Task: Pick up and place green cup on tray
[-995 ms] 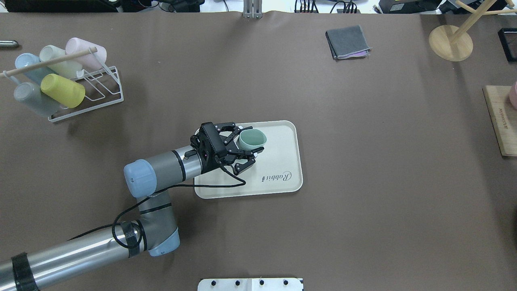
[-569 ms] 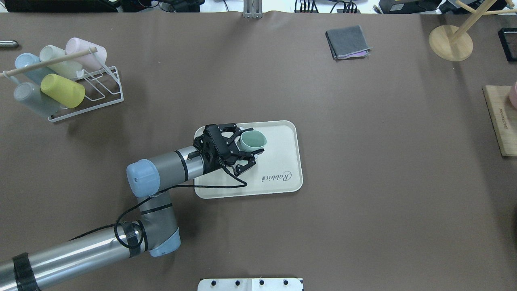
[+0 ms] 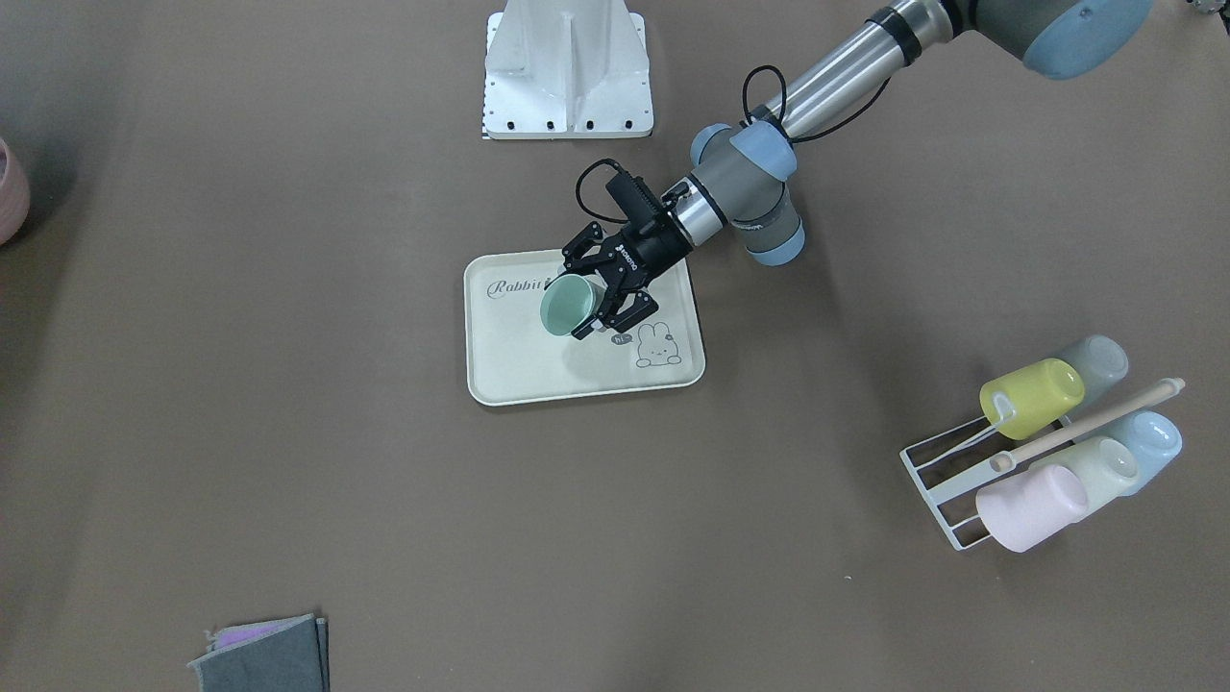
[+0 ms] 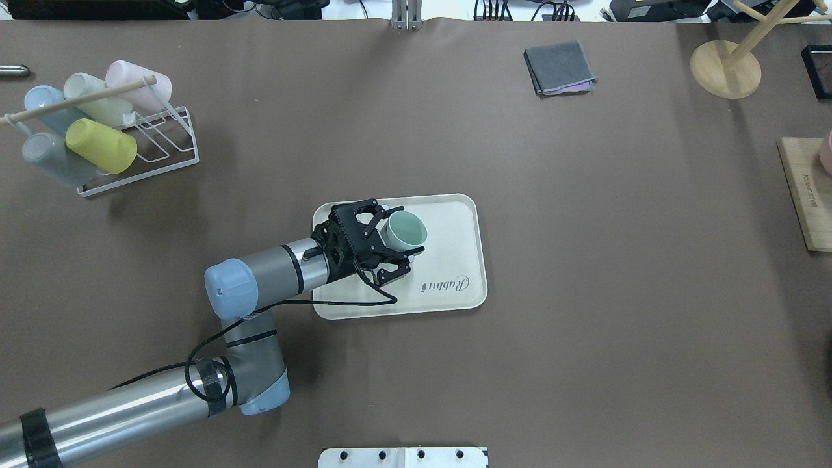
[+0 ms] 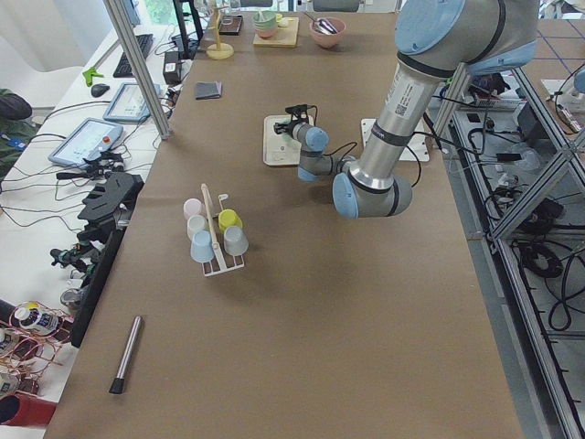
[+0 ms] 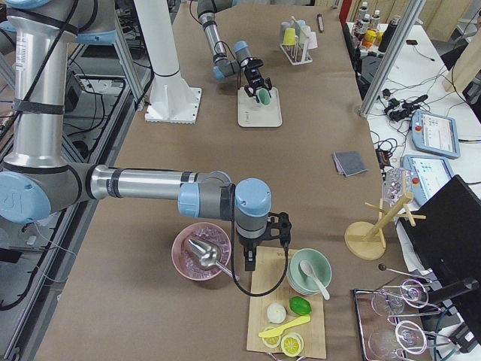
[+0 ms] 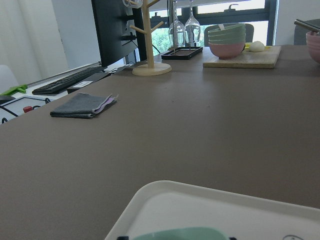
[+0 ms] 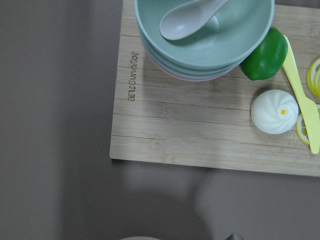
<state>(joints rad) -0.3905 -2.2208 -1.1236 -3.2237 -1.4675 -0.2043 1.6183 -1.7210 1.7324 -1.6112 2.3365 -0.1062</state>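
Note:
The pale mint green cup (image 4: 406,229) is held between the fingers of my left gripper (image 4: 398,230), mouth up and slightly tilted, over the back left part of the cream "Rabbit" tray (image 4: 455,266). The front-facing view shows the cup (image 3: 565,305) in the gripper (image 3: 579,300) over the tray (image 3: 519,370). In the left wrist view the cup's rim (image 7: 180,234) and the tray's rim (image 7: 165,192) show. My right gripper (image 6: 264,235) hovers beside a wooden board far to the right. It is open.
A white wire rack (image 4: 140,140) at the back left holds several cups, among them a yellow-green one (image 4: 101,146). A folded grey cloth (image 4: 560,67) and a wooden stand (image 4: 725,68) are at the back right. The wooden board (image 8: 200,125) carries stacked bowls (image 8: 200,35).
My left gripper has lowered a little over the tray with the cup. The cup has turned more upright.

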